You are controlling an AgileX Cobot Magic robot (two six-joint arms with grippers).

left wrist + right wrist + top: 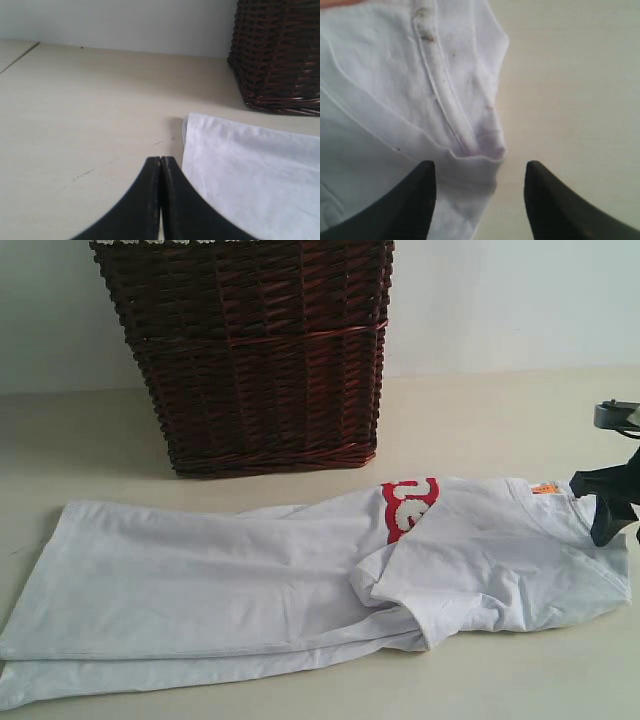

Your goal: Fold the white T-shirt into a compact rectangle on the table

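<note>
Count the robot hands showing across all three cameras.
2. The left hand, shut, beside the white T-shirt's hem; the right hand, open, at its collar end.

white T-shirt (200, 580) of soft matt cloth, table (500, 420) smooth and pale; basket (260, 350) of rough woven wicker

White T-shirt (250, 580): one, cotton, folded lengthwise into a long flat strip, lightly creased. Hem end at 9 o'clock, collar end with orange neck tag (545, 488) at 3 o'clock. Red band (408, 505) with fuzzy white lettering partly covered by a folded-in sleeve (400, 580).
Table (480, 420): pale cream, smooth, underlies whole shirt.
</note>
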